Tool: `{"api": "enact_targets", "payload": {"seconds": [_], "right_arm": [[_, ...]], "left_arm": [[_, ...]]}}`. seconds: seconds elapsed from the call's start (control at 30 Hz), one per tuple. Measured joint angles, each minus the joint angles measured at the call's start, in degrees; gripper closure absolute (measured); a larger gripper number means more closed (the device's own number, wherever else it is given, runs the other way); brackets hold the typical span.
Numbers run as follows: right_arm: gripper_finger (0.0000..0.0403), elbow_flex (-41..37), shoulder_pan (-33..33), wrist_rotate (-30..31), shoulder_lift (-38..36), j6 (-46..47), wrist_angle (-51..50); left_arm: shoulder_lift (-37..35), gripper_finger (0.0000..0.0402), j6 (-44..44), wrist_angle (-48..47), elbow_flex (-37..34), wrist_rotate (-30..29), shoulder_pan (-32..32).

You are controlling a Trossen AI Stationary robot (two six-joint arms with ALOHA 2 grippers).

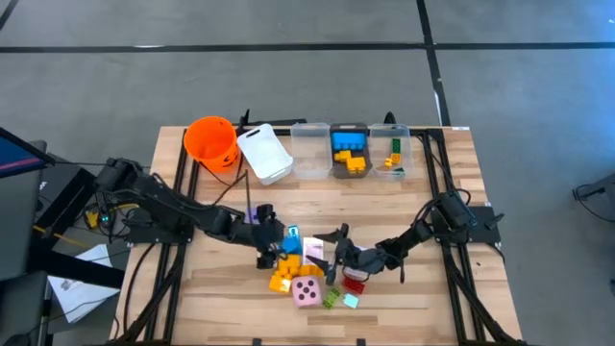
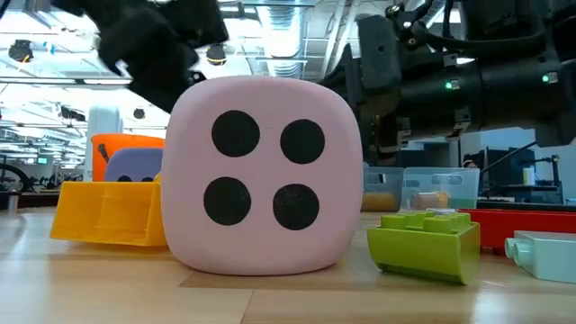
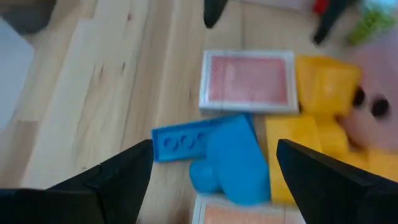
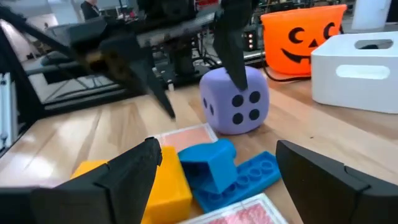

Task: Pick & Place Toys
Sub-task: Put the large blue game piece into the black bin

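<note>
The toys lie heaped on the table's near middle: a blue brick (image 3: 230, 162), yellow bricks (image 3: 323, 118), a pink-backed card (image 3: 249, 81), a pink die (image 1: 307, 292) and a purple die (image 4: 235, 99). A red brick (image 1: 354, 284) and a green brick (image 2: 427, 238) rest on the table beside them. My left gripper (image 3: 214, 149) hangs open over the blue brick, one finger on each side, slanting down from the left. My right gripper (image 4: 216, 146) stands open and level at the heap's right, facing the blue brick (image 4: 217, 168).
Along the far edge stand an orange bucket (image 1: 211, 142), a white bin (image 1: 264, 154) and clear bins (image 1: 351, 149) that hold bricks. A second card (image 4: 242, 211) lies just under my right gripper. The two grippers face each other closely across the heap.
</note>
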Motion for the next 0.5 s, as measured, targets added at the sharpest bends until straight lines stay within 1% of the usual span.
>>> {"api": "enact_targets", "payload": {"seconds": [0.2, 0.3, 0.37, 0.5], "right_arm": [[0.0085, -0.01, -0.35, -0.03, 0.00, 0.47, -1.44], [0.0085, 0.00, -0.31, -0.04, -0.02, 0.47, -1.70], [0.0085, 0.09, -0.32, -0.04, -0.02, 0.47, -1.92], [0.0085, 0.09, -0.35, -0.02, -0.02, 1.49, -2.73]], "left_arm": [[2.89, 0.0070, -5.54, 1.14, 0.01, 1.47, 1.48], [4.18, 0.0071, -7.59, 2.05, 0.07, 4.13, 1.82], [5.06, 0.0071, -8.15, 2.61, 0.04, 5.51, 1.82], [6.44, 0.0071, -8.26, 2.90, 0.04, 5.86, 1.76]]}}
